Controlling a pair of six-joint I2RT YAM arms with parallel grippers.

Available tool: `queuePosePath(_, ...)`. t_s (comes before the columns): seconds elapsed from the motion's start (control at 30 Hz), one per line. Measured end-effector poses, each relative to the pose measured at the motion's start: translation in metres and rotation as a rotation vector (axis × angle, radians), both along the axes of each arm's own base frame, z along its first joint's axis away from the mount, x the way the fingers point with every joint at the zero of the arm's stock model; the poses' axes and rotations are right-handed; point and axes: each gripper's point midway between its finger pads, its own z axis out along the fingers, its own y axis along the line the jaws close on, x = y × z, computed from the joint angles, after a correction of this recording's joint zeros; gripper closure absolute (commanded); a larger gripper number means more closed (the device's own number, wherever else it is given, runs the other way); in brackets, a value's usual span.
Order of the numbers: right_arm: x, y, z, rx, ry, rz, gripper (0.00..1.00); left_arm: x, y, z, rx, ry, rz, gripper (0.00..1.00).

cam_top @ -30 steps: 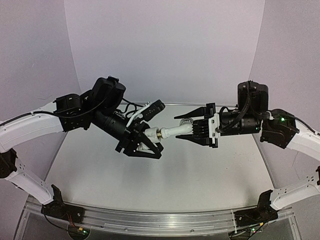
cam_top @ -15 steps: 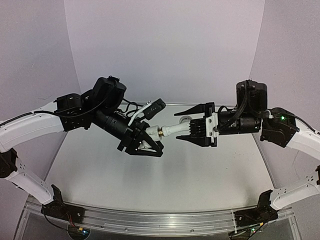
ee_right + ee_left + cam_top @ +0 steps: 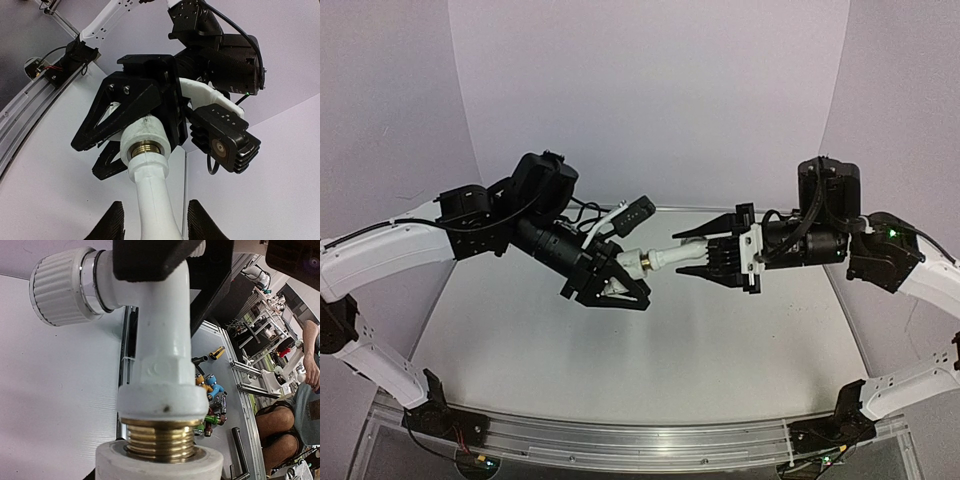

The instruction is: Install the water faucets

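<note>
Both arms are raised above the surface (image 3: pixel 670 350) and their ends face each other over its middle. The faucet (image 3: pixel 165 340) is in the air between them and lies almost level, from left to right.

The left gripper (image 3: pixel 618 278) has its jaws clenched on the short white fitting (image 3: pixel 160 462). In the right wrist view I see the black fingers pressing the fitting from two sides. The brass thread (image 3: pixel 160 437) of the faucet goes into the mouth of this fitting. Several brass turns are outside, between the white collar of the faucet and the rim of the fitting. The faucet and the fitting look to be in one line.

The right gripper (image 3: pixel 698 252) comes from the right and its jaws stand around the white body of the faucet. In the right wrist view the two fingers (image 3: pixel 112 222) are on each side of the body, and a narrow gap seems to show on both sides. In the left wrist view a black part covers the bend of the faucet. I cannot tell if these jaws press the faucet or are only around it.

The ribbed knob (image 3: pixel 60 287) points away from the body, to the side. It is free, and no finger touches it.
</note>
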Motion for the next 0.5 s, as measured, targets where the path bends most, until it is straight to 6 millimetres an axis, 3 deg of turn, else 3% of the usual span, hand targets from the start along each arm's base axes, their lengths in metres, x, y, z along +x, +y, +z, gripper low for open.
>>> queuePosePath(0.17, 0.0007, -0.0003, -0.001, -0.006, -0.01, -0.002, 0.78, -0.0002, -0.002, -0.0028, 0.01, 0.011, -0.008, 1.0)
queuePosePath(0.27, 0.0012, -0.0008, -0.0047, -0.021, -0.011, -0.003, 0.63, -0.0022, -0.0009, -0.0055, 0.022, 0.027, -0.017, 1.0)
queuePosePath(0.37, 0.0038, -0.0012, -0.0062, -0.028, -0.016, -0.017, 0.64, -0.0031, -0.0005, -0.0058, 0.023, 0.03, -0.022, 1.0)
queuePosePath(0.5, 0.0067, -0.0019, -0.007, -0.034, -0.023, -0.033, 0.87, -0.0037, -0.0002, -0.0057, 0.023, 0.032, -0.025, 1.0)
